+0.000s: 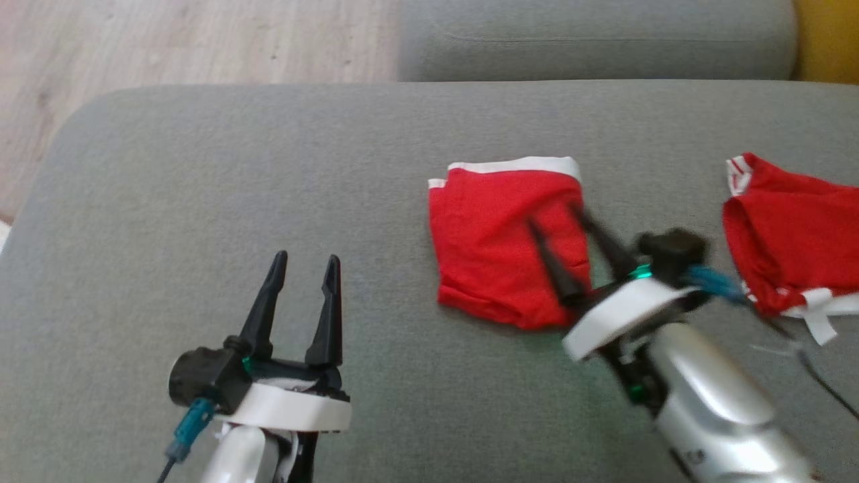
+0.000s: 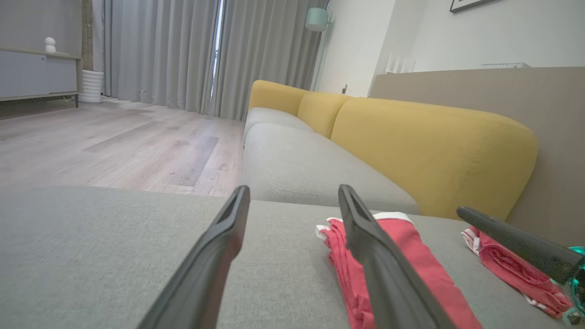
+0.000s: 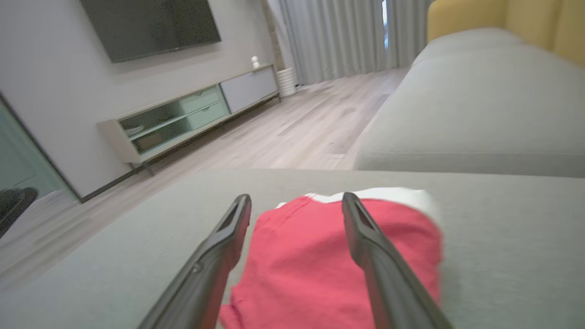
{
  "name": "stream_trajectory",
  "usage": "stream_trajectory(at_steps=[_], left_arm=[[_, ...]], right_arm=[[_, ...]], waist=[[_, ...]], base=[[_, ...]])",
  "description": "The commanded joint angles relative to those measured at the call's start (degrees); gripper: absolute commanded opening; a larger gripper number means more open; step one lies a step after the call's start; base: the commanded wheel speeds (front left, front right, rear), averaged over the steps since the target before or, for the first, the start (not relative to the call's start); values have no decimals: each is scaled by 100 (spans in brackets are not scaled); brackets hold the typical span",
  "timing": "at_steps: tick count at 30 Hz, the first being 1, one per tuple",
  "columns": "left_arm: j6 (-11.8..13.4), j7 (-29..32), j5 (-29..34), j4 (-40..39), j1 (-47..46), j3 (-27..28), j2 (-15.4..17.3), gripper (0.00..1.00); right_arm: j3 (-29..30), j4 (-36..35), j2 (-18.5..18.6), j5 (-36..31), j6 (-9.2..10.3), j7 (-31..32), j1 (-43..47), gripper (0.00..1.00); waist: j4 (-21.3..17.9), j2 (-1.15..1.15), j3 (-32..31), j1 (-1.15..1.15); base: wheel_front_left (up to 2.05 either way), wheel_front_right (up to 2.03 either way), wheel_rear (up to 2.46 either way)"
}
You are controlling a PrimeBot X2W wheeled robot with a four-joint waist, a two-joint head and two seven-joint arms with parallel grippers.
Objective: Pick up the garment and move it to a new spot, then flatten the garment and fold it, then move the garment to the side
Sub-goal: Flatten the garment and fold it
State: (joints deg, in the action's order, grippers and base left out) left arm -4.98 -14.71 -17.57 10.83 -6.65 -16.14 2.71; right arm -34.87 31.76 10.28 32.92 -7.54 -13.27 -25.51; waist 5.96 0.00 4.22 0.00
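Note:
The garment [image 1: 500, 241], red with a white waistband along its far edge, lies folded and flat on the grey cushion [image 1: 201, 201], right of centre. My right gripper [image 1: 556, 218] hovers open over the garment's near right part, blurred, with nothing between its fingers. In the right wrist view the garment [image 3: 301, 256] shows between and beyond the spread right gripper [image 3: 296, 201]. My left gripper [image 1: 307, 257] stands open and empty at the lower left, well clear of the cloth. The left wrist view has the garment [image 2: 411, 246] to the right of my left gripper [image 2: 292, 192].
A second red garment with white trim [image 1: 792, 235] lies crumpled at the cushion's right edge, also seen as a red garment [image 2: 507, 269] in the left wrist view. Another grey seat [image 1: 590, 40] lies beyond. Wood floor [image 1: 168, 40] drops off at far left. Yellow backrest [image 2: 434, 146] lines the right side.

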Motion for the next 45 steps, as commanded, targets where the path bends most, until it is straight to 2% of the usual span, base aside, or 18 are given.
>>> stream_trajectory(at_steps=[1,7,12,17,28,29,30,37,45], left_arm=[[11,-29,41,-256,-112,255,17,100],[-25,-29,55,-493,-65,324,17,100],[-58,-29,44,-638,-24,343,17,100],[-89,-29,53,-642,17,358,17,100],[-119,-29,48,-665,-76,279,17,100],[-122,-29,44,-665,-100,262,17,100],[-123,-29,40,-664,-123,247,17,100],[-131,-29,6,-658,-345,131,17,100],[-106,-29,-94,-595,-536,-40,17,100]], right_arm=[[318,-278,30,-214,5,-111,138,100],[2039,-877,-127,-1425,5,-169,724,100],[2999,-1503,-576,-2157,5,-171,1334,100],[3291,-1752,-717,-2386,5,-172,1669,100],[3331,-1857,-738,-2308,5,-173,1681,100],[3331,-1845,-739,-2311,5,-173,1654,74],[3318,-1836,-739,-2333,5,-173,1613,0],[3167,-1555,-739,-2662,5,-66,1014,0],[2819,-393,-739,-2849,5,309,131,0]], waist=[[-112,0,-35,0],[-341,0,-85,0],[-472,0,-88,0],[-560,0,-63,0],[-491,0,115,0],[-458,0,155,0],[-421,0,204,0],[-62,0,602,0],[398,0,898,0]], base=[[0,0,0],[0,0,0],[0,0,0],[0,0,0],[0,0,0],[0,0,0],[0,0,0],[0,0,0],[0,0,0]])
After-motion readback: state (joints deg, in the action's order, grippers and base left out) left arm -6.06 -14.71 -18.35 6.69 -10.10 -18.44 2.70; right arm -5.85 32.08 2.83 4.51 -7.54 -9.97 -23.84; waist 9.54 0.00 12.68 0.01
